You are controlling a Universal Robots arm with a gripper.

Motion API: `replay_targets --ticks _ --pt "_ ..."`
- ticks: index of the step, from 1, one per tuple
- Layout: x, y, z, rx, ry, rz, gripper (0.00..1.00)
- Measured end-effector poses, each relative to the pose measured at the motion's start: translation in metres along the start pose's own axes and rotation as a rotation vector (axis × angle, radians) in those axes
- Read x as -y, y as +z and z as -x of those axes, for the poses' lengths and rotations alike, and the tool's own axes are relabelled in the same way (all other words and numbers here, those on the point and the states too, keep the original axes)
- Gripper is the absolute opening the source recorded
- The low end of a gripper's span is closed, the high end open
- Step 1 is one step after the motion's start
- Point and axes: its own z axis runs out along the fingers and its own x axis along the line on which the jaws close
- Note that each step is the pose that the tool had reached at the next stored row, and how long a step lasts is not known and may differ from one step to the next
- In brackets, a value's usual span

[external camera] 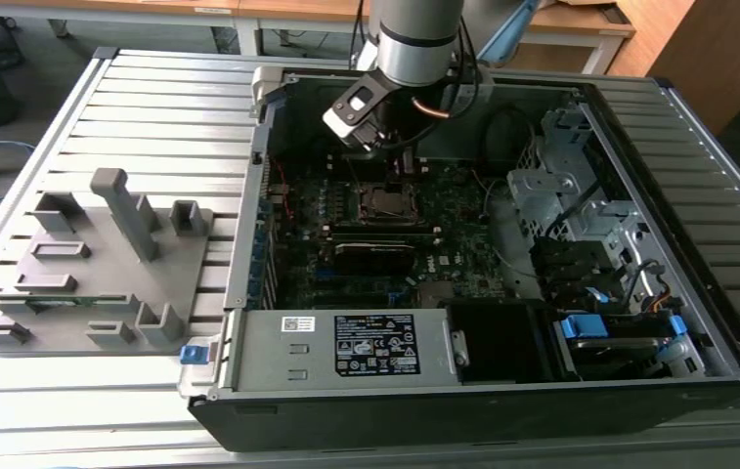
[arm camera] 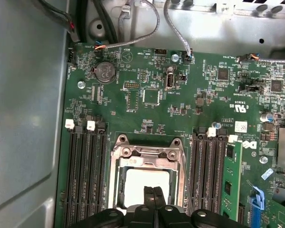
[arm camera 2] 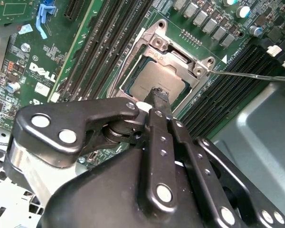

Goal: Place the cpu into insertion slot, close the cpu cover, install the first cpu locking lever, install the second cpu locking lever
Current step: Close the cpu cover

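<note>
The cpu point(arm camera 2: 147, 81) lies flat in the insertion slot point(external camera: 387, 202) on the green board, its silver-grey top showing in both wrist views point(arm camera: 137, 186). The cpu cover point(arm camera 2: 176, 58), a silver frame, lies down around it point(arm camera: 147, 153). A thin locking lever point(arm camera 2: 251, 74) sticks out sideways over the memory slots, not latched. My gripper point(arm camera 2: 159, 94) is shut with nothing in it. Its joined tips are right over the cpu's top, at the cover's cut-out point(arm camera: 153, 192). In the exterior view the gripper point(external camera: 393, 168) hangs inside the open case just behind the slot.
Black memory slots point(arm camera: 88, 175) flank the socket on both sides. A power supply point(external camera: 343, 344) and a drive cage point(external camera: 565, 195) crowd the case. Cables point(arm camera: 147, 19) run along the case wall. A grey fixture block point(external camera: 96, 259) stands on the table at the exterior view's left.
</note>
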Motion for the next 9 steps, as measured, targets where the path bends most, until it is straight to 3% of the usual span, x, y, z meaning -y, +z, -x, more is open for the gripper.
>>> replay_targets --ticks 9 --pt "0.0000 0.0000 0.0000 0.0000 -0.005 0.0001 0.11"
